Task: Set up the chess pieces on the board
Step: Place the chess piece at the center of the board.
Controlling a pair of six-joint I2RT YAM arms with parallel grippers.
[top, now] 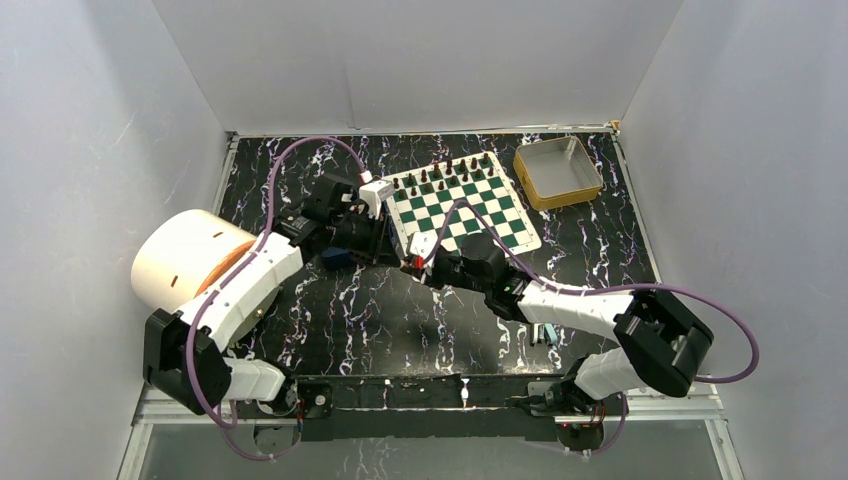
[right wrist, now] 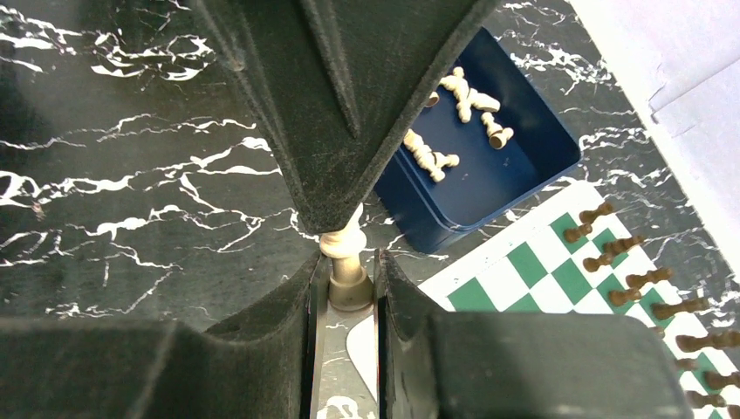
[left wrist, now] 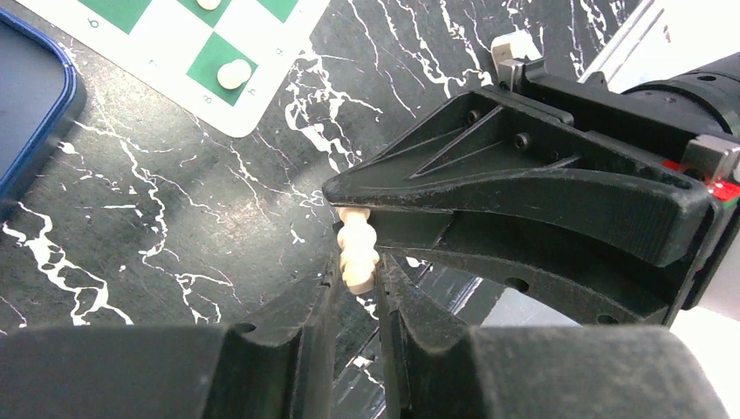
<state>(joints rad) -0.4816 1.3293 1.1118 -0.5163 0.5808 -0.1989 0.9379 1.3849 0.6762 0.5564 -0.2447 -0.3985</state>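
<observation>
Soft, even overhead light; close fingers slightly blurred.

- The table I work on has a black top veined with white, filling the middle of the overhead view.
- The board, a green-and-white checked mat with a white border, lies flat on it, upper centre, turned at an angle.
- A yellow-rimmed tin sits just right of the board, upper right.
- A blue tray rests just beside the board's near-left corner.
- A white drum lies on its side at the left edge.
- A small bluish thing lies lower right; I cannot make it out.
</observation>
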